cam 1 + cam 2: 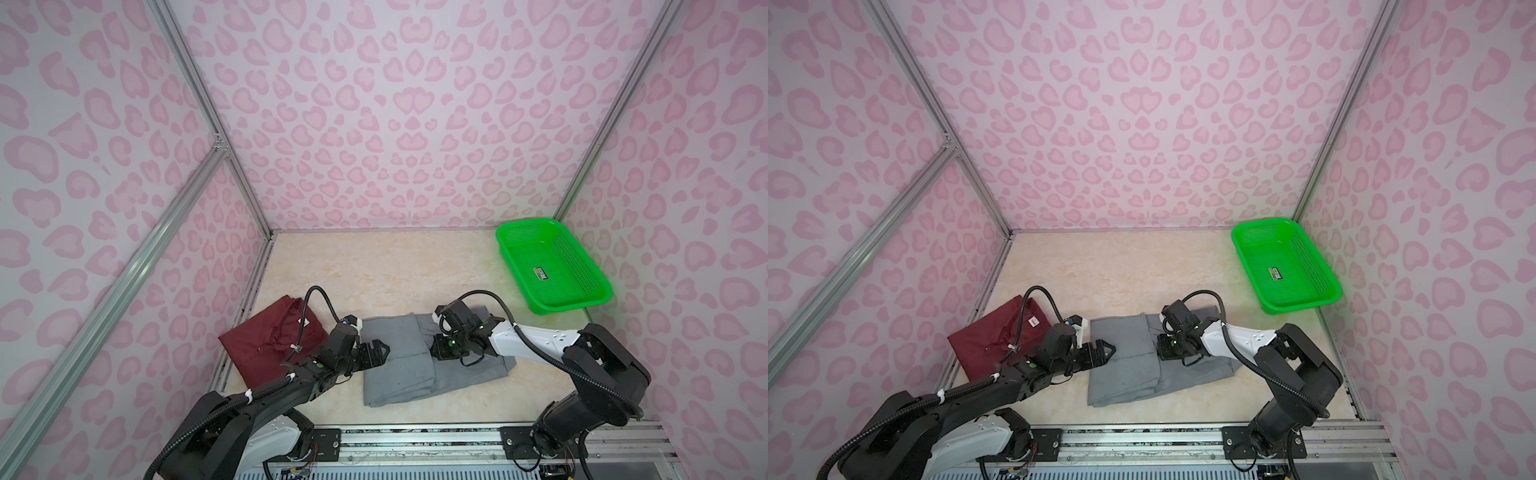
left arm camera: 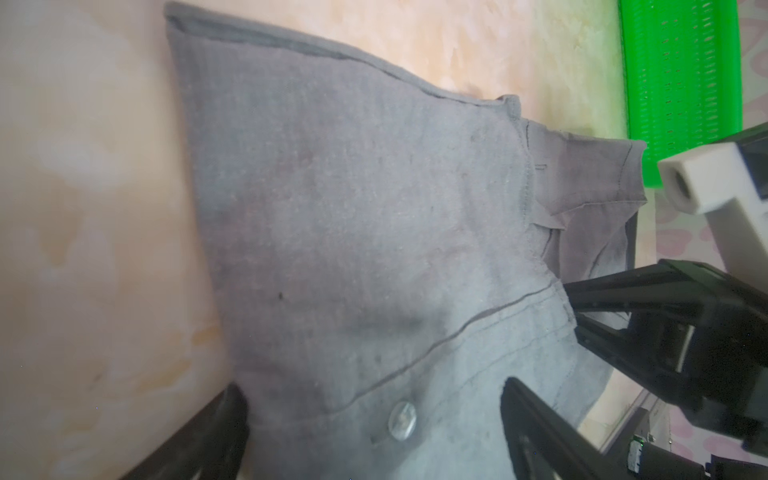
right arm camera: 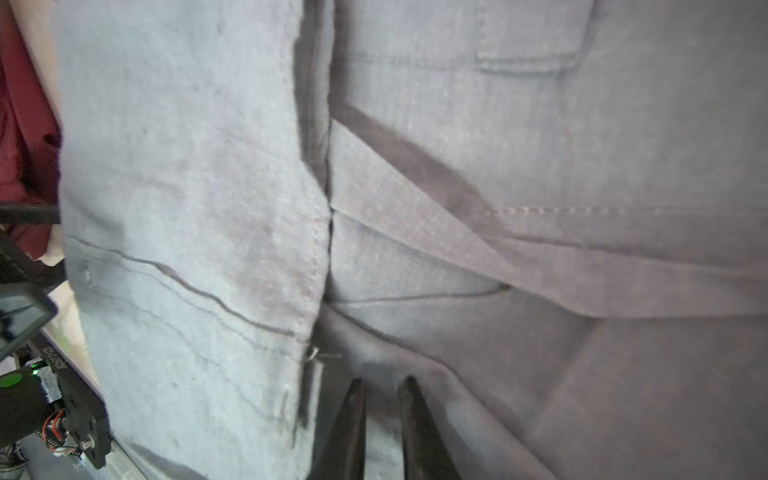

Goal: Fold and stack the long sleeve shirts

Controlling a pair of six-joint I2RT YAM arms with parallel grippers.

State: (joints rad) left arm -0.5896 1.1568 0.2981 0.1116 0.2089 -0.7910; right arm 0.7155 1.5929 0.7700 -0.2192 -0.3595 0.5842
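Folding the grey shirt (image 1: pixel 395 374) looks like the step in hand. It lies on the tabletop (image 1: pixel 374 270) between the two arms. One panel is already laid over on the left gripper's side, and looser layers spread out beneath the right arm.

The left gripper (image 1: pixel 382 352) has its jaws wide apart and holds nothing. It sits low over the shirt's left edge, with a button just ahead of its fingers in the left wrist view.

The right gripper (image 3: pixel 383 384) has its fingers drawn nearly together, tips down on the cloth beside the overlapping hem. I cannot tell whether they pinch a thin fold or only press it flat.

The maroon shirt (image 1: pixel 266 345) lies behind the left gripper, on the side away from the grey one, and already looks folded (its white label faces up).

The grey bundle probably needs one more fold. That would mean taking hold of the loose layers under the right gripper and bringing them across towards the left gripper. The left gripper would need to close on an edge or pin the panel so it doesn't slide. Stacking one shirt on the other would come after that.
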